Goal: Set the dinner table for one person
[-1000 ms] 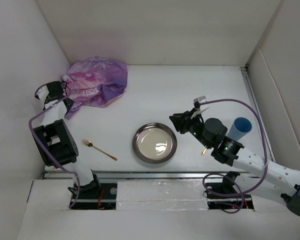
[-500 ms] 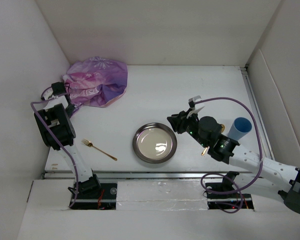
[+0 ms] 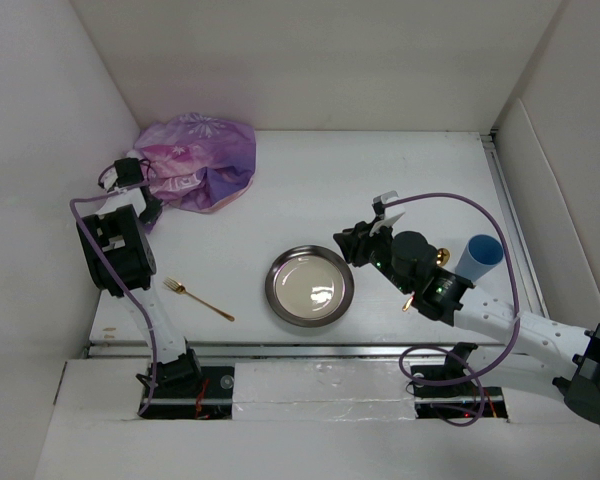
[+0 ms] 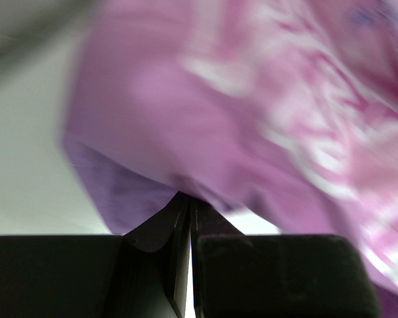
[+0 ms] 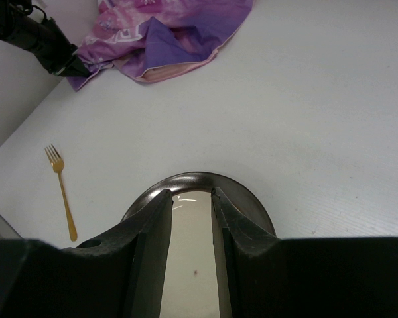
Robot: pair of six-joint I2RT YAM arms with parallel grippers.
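1. The left gripper (image 4: 189,199) is pinched fully closed on the edge of a crumpled purple snowflake-printed cloth placemat (image 4: 252,112), which lies in the far left corner of the large flat white counter (image 3: 380,180).
2. The right gripper (image 5: 189,199) has a narrow gap between its jaws and holds nothing. It hangs at the far right rim of a round silver metal plate (image 3: 271,285), well above it and not touching it.
3. A slim gold fork (image 3: 198,298) lies left of the plate, apart from it.
4. A blue cup (image 3: 480,256) stands near the counter's right edge.

l end effector (image 4: 189,199) now tight on placemat (image 4: 252,99); r end effector (image 5: 189,193) nearer plate (image 5: 255,215)
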